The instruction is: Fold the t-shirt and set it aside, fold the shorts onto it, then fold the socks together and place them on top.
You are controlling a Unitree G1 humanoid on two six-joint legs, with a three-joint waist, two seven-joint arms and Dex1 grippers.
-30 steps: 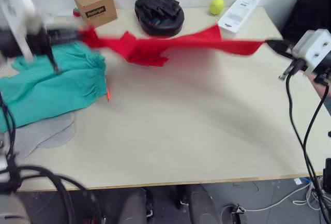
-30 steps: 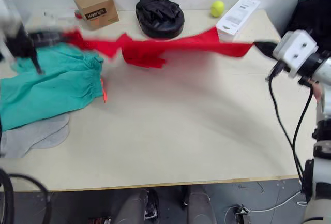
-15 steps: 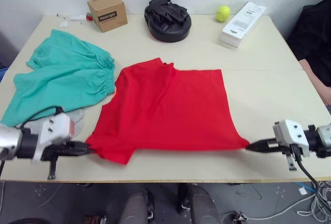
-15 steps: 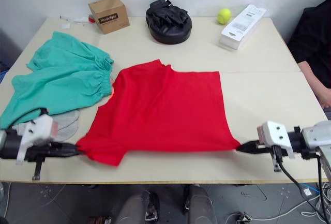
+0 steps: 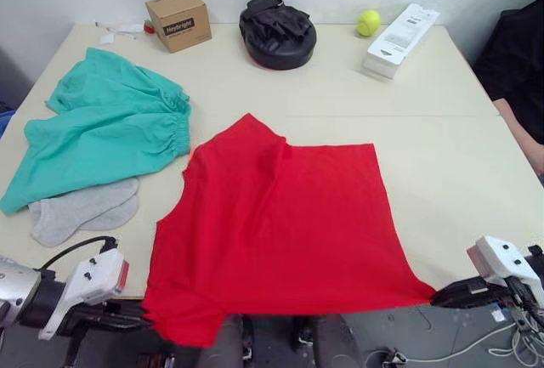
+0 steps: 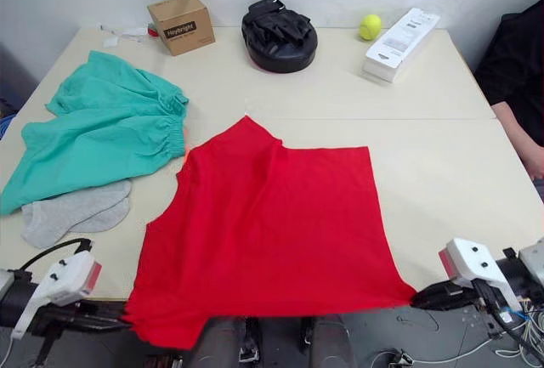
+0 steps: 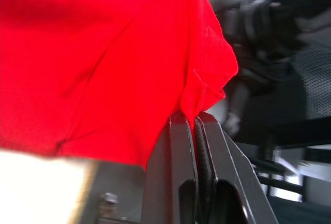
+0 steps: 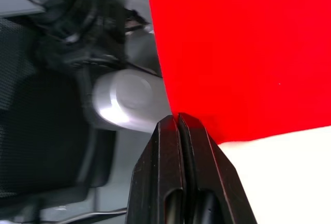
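Observation:
The red t-shirt (image 5: 280,232) lies spread flat on the table, its near hem hanging over the front edge. My left gripper (image 5: 143,320) sits below the front edge at the left, shut on the shirt's near left corner (image 7: 201,87). My right gripper (image 5: 435,295) is shut on the near right corner (image 8: 217,79), also just past the front edge. The teal-green shorts (image 5: 102,138) lie crumpled at the far left. Both grey socks (image 5: 81,212) lie overlapping just in front of the shorts, left of the shirt.
Along the back edge stand a cardboard box (image 5: 178,19), a black padded mitt (image 5: 278,31), a yellow tennis ball (image 5: 369,22) and a white flat package (image 5: 399,28). A person's arm (image 5: 520,134) and dark clothing show beyond the right edge of the table (image 5: 459,155).
The shirt went from stretched in the air between both grippers to lying flat on the table. Both grippers have since dragged it toward the front edge, and its hem now overhangs.

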